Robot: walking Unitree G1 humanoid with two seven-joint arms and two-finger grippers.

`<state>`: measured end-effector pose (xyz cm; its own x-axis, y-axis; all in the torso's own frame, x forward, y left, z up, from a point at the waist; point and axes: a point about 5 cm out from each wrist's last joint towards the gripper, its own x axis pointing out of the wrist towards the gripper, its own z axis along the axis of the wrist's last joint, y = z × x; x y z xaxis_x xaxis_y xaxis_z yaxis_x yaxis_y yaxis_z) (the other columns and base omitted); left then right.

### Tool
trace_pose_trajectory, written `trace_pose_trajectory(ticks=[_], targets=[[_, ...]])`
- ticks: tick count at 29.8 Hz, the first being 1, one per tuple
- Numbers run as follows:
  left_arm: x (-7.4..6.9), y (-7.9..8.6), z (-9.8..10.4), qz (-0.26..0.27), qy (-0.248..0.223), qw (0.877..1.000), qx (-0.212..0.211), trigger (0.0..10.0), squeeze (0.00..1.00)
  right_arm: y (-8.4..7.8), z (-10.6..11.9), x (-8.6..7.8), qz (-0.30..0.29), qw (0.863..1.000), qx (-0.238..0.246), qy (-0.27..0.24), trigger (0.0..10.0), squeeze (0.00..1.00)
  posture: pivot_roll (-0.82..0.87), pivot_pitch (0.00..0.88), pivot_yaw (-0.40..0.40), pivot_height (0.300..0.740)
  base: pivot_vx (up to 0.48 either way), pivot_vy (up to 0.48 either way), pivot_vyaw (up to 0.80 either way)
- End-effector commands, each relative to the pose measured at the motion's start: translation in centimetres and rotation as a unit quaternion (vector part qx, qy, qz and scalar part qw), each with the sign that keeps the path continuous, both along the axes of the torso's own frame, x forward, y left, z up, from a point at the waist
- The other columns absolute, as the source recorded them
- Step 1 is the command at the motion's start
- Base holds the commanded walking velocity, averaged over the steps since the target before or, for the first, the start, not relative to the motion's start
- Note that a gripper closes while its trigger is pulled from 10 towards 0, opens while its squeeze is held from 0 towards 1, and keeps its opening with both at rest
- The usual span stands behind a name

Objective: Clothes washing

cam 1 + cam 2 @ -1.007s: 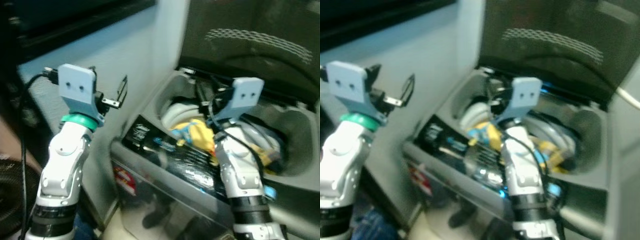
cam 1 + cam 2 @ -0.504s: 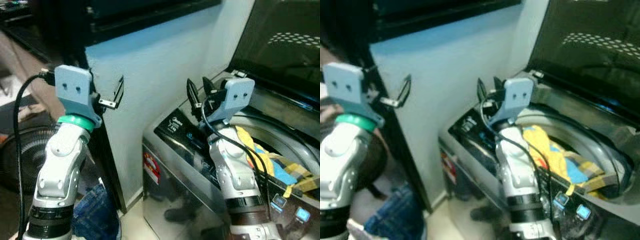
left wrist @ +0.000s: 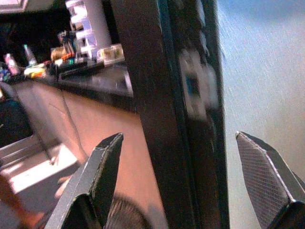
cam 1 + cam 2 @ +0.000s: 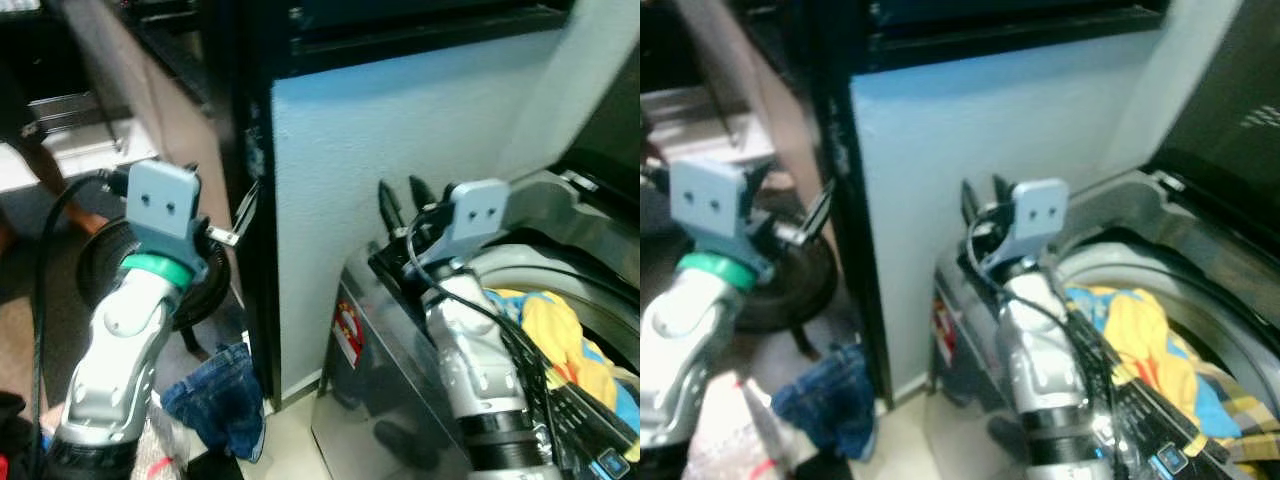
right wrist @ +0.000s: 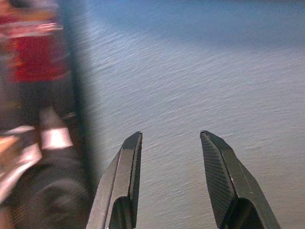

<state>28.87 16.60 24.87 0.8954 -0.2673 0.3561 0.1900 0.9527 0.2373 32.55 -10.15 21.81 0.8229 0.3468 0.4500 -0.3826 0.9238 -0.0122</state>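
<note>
On the floor (image 4: 290, 440), near the foot of the pale wall (image 4: 400, 130), lies a blue garment (image 4: 220, 405), apparently the next thing to load. Above it the left pincer (image 3: 190, 157) is raised, fingers spread wide and empty. The right pincer (image 5: 171, 167) hangs over the washing machine (image 4: 385, 350)'s front-left corner, fingers parted, holding nothing. In its drum sit yellow and blue clothes (image 4: 1150, 350). Next, the robot likely must bend and reach down for the garment.
</note>
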Motion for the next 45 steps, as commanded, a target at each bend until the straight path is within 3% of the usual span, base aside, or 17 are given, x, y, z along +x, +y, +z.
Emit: trace_pose_trajectory(ticks=[1,7,11,20,41,45], targets=[[-0.8,-0.6,-0.3,-0.016,0.009,1.0,0.007,10.0,0.0,-0.4,-1.7,-0.7,0.009,1.0,-0.003,0.026,10.0,0.0,0.09,0.057,-0.002,0.74,0.0,0.0,0.76],[-2.2,-1.7,-1.0,-0.031,0.03,0.999,-0.012,10.0,0.0,-0.5,-4.9,-2.1,0.025,0.997,-0.002,0.078,10.0,0.0,0.1,0.055,-0.002,0.74,0.0,0.0,0.74],[-2.1,-2.1,-1.2,-0.033,0.032,0.999,-0.014,10.0,0.0,-0.1,-5.3,-2.1,0.03,0.996,-0.005,0.083,10.0,0.0,0.1,0.053,0.003,0.74,0.0,0.0,0.75],[-1.1,-2.0,1.0,-0.031,0.001,0.999,-0.019,10.0,0.0,0.2,-2.4,-1.1,0.03,0.999,0.017,0.04,10.0,0.0,0.1,0.057,0.015,0.74,0.0,0.0,0.75],[-1.0,-2.1,1.1,-0.024,0.003,0.999,-0.029,10.0,0.0,0.4,-2.2,-0.9,0.028,0.999,0.024,0.04,10.0,0.0,0.1,0.063,0.014,0.74,0.0,0.0,0.75],[-0.6,-2.3,1.3,-0.017,-0.006,1.0,-0.022,10.0,0.0,0.8,-1.9,-0.9,0.031,0.999,0.025,0.036,10.0,0.0,0.09,0.062,0.015,0.74,0.24,0.0,0.0]])
